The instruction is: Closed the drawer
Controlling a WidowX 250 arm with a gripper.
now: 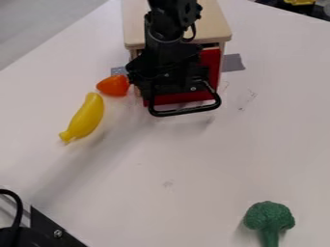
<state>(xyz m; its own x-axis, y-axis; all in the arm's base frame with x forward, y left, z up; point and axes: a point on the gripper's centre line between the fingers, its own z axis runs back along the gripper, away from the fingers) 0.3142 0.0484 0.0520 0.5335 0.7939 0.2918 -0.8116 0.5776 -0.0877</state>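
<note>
The gripper (174, 89) hangs at the top centre, right in front of the drawer's red face and just above its handle. Behind it is the wooden drawer box (214, 24) with a light top. The drawer's red front (211, 65) shows to the right of the gripper and below it, near the box's front. A black looped handle (187, 111) sticks out from that front, low over the table. The arm covers much of the drawer front, and whether the gripper touches it I cannot tell.
An orange-red toy (114, 85) lies just left of the box, with a yellow banana (84, 118) below it. Green broccoli (269, 218) stands at the lower right. Black hardware (48, 231) with a cable occupies the lower left corner. Grey tape (233, 62) is beside the box.
</note>
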